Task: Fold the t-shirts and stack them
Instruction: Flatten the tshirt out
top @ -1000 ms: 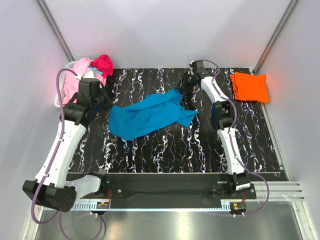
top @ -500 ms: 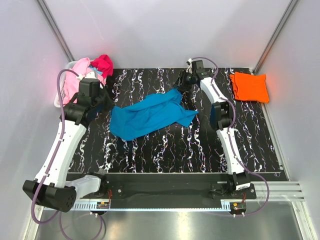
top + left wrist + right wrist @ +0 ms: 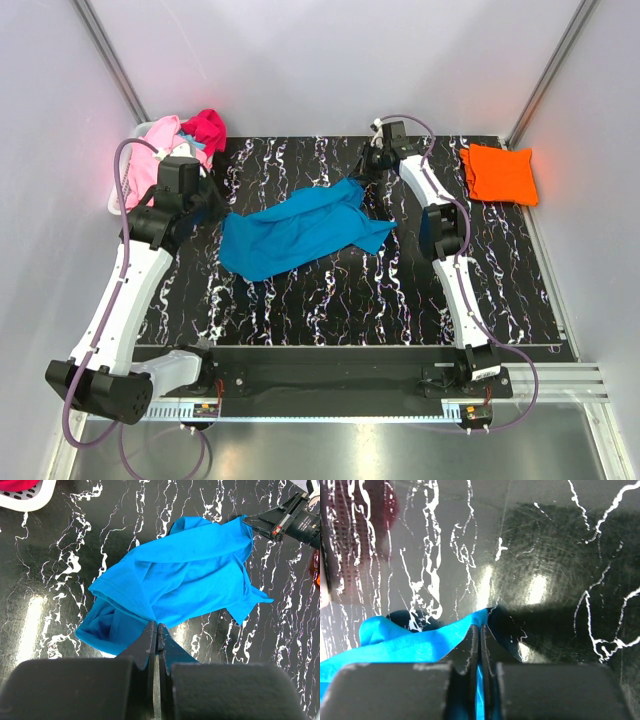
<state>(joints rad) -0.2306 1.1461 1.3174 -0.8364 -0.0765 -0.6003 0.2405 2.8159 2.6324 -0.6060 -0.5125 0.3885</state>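
Counter: black with white marbling, and it carries most of what follows. Blue t-shirt: one, unfolded and rumpled, lying slantwise across the middle of the counter, its lower left end bunched into folds and one sleeve pointing towards the right. Orange t-shirt: one, folded to a neat rectangle, lying flat at the far right corner of the counter, well apart from the blue one. Pink t-shirt and magenta t-shirt: one each, heaped loose together in a white basket at the far left corner, the magenta one on the far side. Left arm: reaching to the blue t-shirt's left end; its jaws are pressed together, holding nothing, high above the cloth. Right arm: stretched to the far side of the counter; its jaws are pressed together on the thin edge of the blue t-shirt's far right corner, low over the counter. The shirt lies slack from this one grip, most of it resting on the counter.
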